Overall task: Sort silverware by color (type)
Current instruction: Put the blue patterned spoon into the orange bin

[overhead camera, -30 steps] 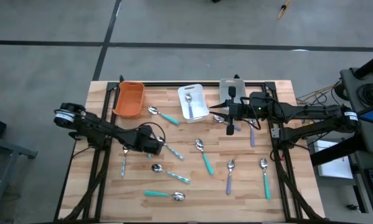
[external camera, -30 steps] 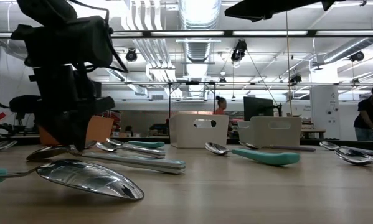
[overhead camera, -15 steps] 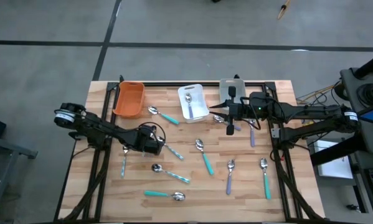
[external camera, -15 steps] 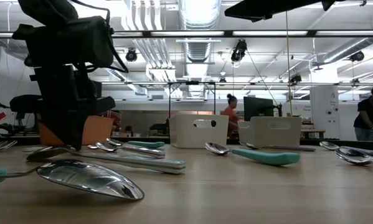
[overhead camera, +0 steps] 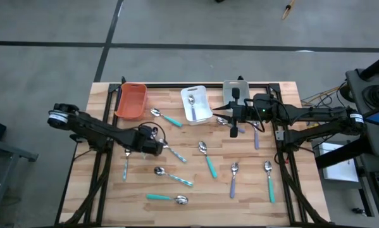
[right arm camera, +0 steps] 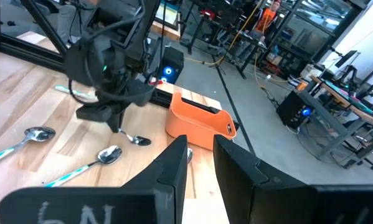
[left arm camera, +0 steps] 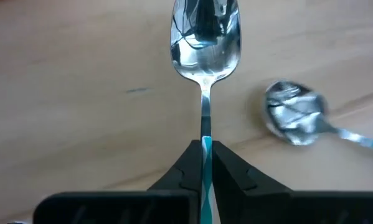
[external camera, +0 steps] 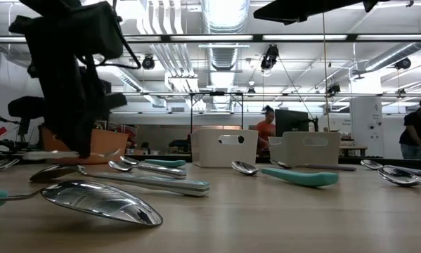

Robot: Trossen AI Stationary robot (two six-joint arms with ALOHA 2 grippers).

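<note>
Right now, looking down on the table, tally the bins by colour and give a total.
Orange bin: 1
White bin: 1
Grey bin: 1
Total: 3 bins

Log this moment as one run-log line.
left gripper: shut on striped-handle spoon | right gripper: waiting near grey bin

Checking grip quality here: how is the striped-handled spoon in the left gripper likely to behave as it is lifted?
Probably stiff. The left gripper pinches the striped spoon close to its bowl, but it may droop or pivot. The thin, smooth handle might slip.
</note>
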